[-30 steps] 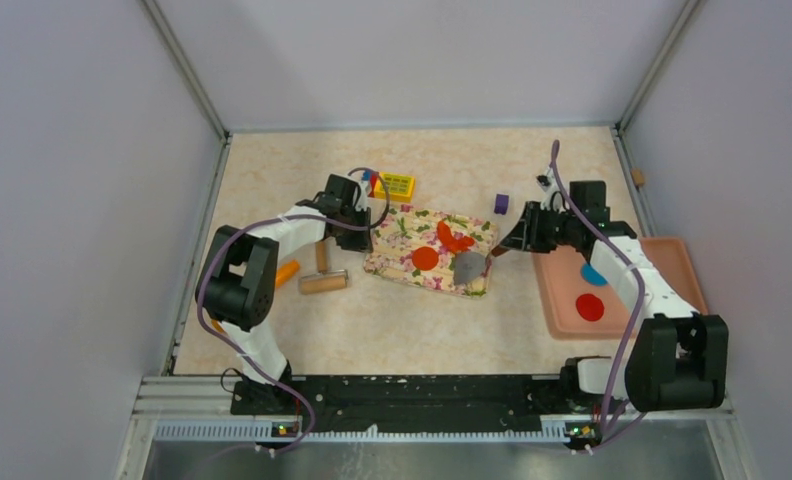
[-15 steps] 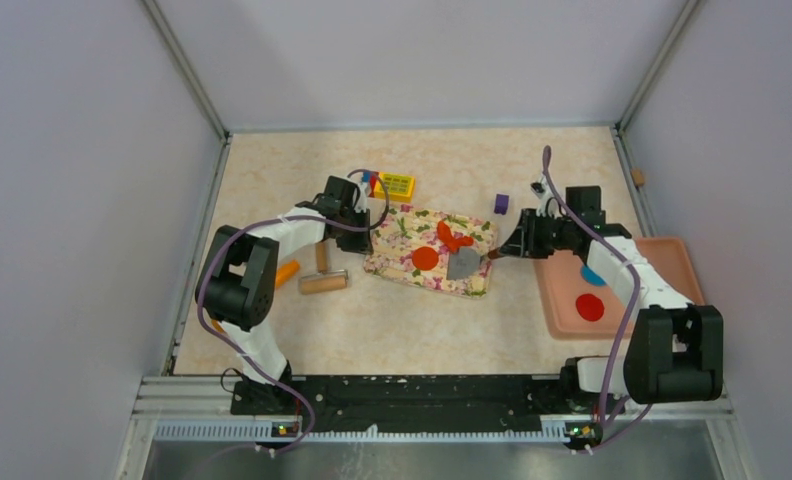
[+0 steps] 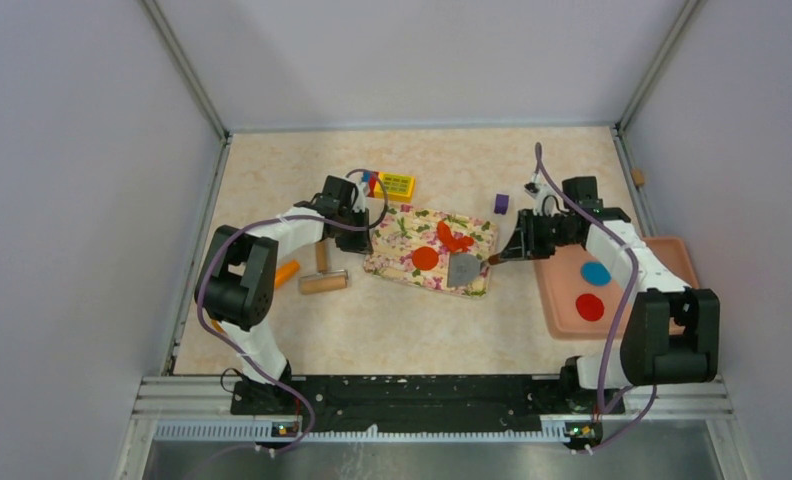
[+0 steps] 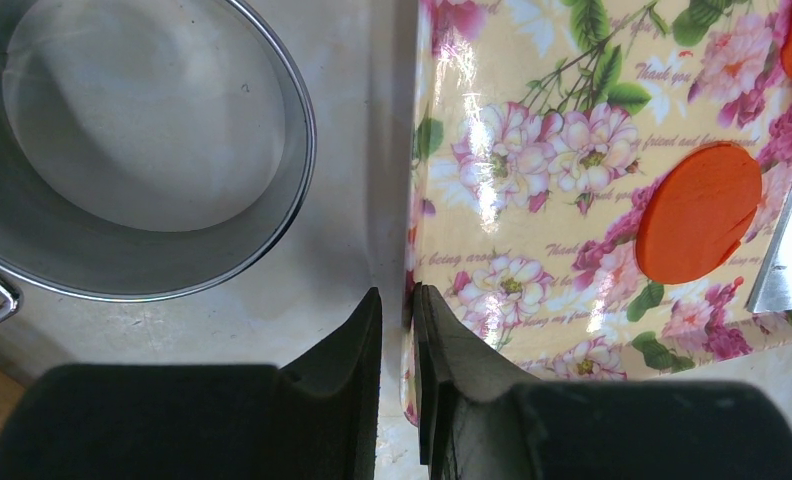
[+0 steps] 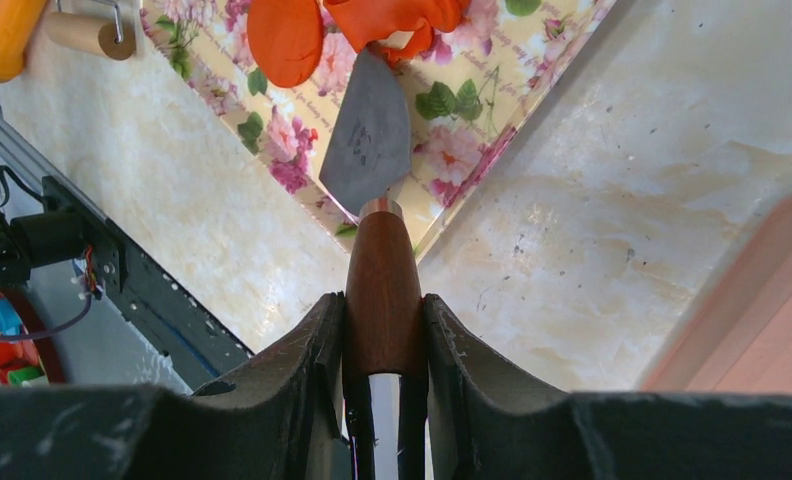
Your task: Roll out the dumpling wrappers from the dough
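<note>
The red-orange dough (image 3: 453, 237) lies as an irregular blob on the floral board (image 3: 402, 233). One round flat dumpling wrapper (image 3: 425, 258) lies on the board near it. The wrapper also shows in the left wrist view (image 4: 699, 212) and in the right wrist view (image 5: 284, 40). My left gripper (image 3: 362, 240) is shut on the board's left edge (image 4: 442, 250). My right gripper (image 3: 512, 250) is shut on the wooden handle (image 5: 382, 280) of a scraper. Its grey blade (image 5: 369, 135) lies on the board with its tip at the dough (image 5: 397, 18).
A pink tray (image 3: 662, 255) at the right holds a blue disc (image 3: 596, 272) and a red disc (image 3: 590, 306). A rolling pin (image 3: 323, 283), an orange carrot toy (image 3: 287, 272), a yellow toy (image 3: 396, 185) and a purple cube (image 3: 501, 203) lie around the board. A metal ring (image 4: 272, 230) sits left of the board.
My right arm has moved slightly, uncovering more of the blue disc, and the scraper blade has shifted slightly on the board. My left arm has not moved.
</note>
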Controlling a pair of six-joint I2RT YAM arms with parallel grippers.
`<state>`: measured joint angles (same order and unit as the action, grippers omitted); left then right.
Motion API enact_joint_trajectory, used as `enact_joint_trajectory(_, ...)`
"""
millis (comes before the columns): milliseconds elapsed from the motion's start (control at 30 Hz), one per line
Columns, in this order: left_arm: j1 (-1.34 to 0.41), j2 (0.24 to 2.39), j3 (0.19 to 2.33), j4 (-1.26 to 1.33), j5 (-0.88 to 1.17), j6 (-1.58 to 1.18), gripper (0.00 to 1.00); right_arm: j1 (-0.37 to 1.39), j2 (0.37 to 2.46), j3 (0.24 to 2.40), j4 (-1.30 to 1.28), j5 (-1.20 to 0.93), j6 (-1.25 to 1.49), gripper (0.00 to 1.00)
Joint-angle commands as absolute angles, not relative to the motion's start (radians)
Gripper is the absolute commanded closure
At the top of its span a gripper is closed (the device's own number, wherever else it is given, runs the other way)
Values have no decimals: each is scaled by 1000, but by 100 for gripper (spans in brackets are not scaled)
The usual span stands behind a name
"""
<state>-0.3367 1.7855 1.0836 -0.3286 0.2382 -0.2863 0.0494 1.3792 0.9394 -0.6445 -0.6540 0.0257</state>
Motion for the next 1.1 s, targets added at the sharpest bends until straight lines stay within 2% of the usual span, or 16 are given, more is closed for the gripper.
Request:
enact_joint_trajectory(0, -327, 1773, 1072, -307, 229, -287, 79, 45, 1398, 963, -611, -678, 13, 100)
enact_joint_trajectory(233, -325, 1779, 1076, -308, 229, -285, 80, 45, 1430, 949, -578, -700, 6, 100)
enact_joint_trajectory(533, -325, 1782, 1081, -310, 230, -284, 80, 46, 1457, 981, -669, -782, -62, 100)
enact_joint_trajectory(767, -321, 1778, 1081, -314, 232, -282, 80, 44, 1483, 1130, -852, -828, -112, 100)
enact_joint_trajectory(1067, -319, 1776, 1080, -310, 235, -289, 80, 45, 1528, 1119, -759, -757, -44, 100)
